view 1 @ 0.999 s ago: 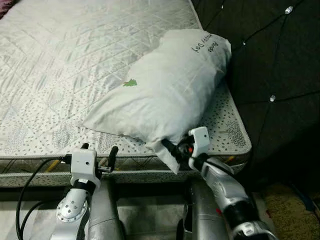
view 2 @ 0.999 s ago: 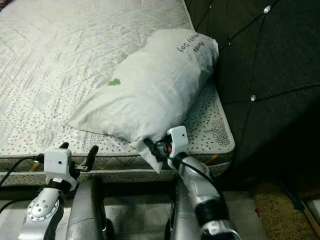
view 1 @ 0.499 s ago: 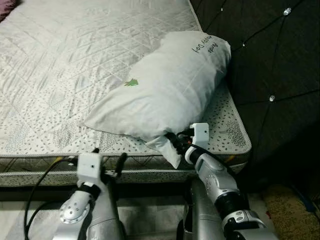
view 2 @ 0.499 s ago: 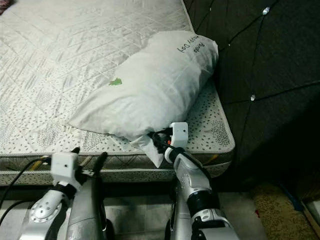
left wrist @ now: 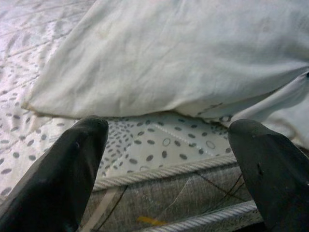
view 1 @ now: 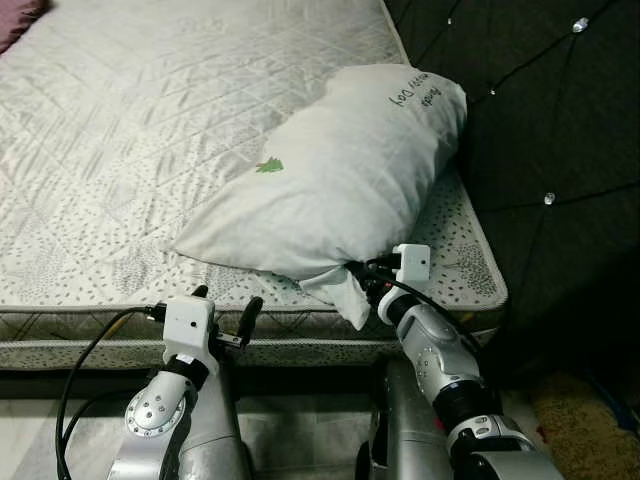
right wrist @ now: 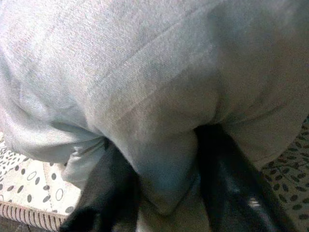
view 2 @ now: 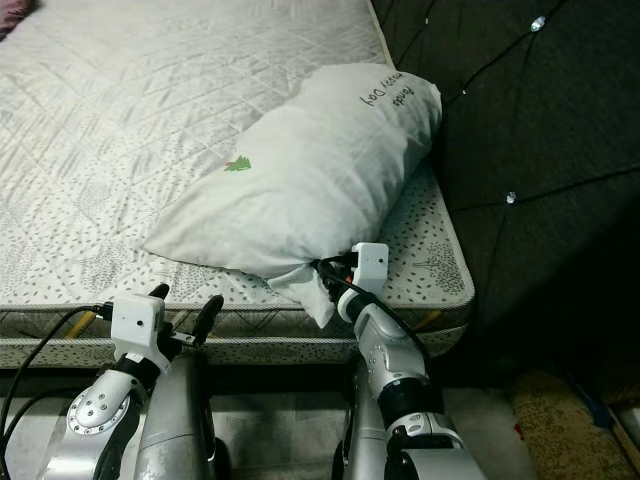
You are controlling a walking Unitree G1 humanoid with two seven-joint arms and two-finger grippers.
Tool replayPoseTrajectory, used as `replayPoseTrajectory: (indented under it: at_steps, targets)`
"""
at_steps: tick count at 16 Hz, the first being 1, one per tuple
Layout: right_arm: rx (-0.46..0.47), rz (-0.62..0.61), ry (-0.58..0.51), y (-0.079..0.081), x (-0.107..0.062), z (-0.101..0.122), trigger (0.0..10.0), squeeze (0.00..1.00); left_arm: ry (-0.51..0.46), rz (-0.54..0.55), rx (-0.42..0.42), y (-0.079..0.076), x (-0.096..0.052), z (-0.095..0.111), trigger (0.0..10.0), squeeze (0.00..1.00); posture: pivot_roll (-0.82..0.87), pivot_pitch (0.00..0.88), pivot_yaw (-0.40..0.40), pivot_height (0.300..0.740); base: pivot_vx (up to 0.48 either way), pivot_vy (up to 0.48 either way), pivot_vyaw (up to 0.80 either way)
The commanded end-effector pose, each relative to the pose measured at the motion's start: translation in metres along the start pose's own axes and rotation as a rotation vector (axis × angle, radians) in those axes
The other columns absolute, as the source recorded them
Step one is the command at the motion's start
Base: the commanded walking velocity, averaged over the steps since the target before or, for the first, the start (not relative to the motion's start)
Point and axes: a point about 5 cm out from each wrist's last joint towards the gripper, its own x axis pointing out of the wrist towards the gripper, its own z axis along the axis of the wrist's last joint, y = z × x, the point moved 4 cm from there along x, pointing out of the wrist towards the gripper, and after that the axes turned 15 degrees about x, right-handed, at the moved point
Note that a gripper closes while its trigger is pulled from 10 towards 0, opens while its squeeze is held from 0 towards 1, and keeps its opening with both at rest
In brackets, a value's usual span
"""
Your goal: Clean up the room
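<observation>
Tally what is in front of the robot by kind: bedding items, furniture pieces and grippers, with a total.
Bedding: 3, the pillow, the mattress and the purple item at the far left.
Furniture: 1, the dark headboard.
Grippers: 2, the left gripper open at the mattress edge, the right gripper shut on the pillow's corner.
Total: 6.

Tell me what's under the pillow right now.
The pillow lies on the dotted mattress. The right gripper pinches its near corner. Anything beneath its middle is covered.
</observation>
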Motion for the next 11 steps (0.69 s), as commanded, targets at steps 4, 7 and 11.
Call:
replayPoseTrajectory:
  at_steps: [4, 7, 11]
  targets:
    - [-0.031, -0.067, -0.133, -0.016, 0.001, 0.040, 0.0, 0.00, 0.006, -0.020, 0.000, -0.006, 0.001, -0.002, 10.0, 0.00, 0.06, 0.065, -0.019, 0.539, 0.000, 0.000, 0.00]
    - [-0.120, -0.146, -0.248, -0.036, -0.004, 0.082, 0.0, 0.00, 0.005, -0.022, 0.003, -0.007, 0.001, -0.002, 10.0, 0.00, 0.06, 0.066, -0.019, 0.539, 0.000, 0.000, 0.00]
    - [-0.208, -0.252, -0.346, -0.070, -0.021, 0.144, 0.0, 0.00, 0.006, -0.016, 0.016, -0.005, 0.003, -0.003, 10.0, 0.00, 0.06, 0.065, -0.020, 0.539, 0.000, 0.000, 0.00]
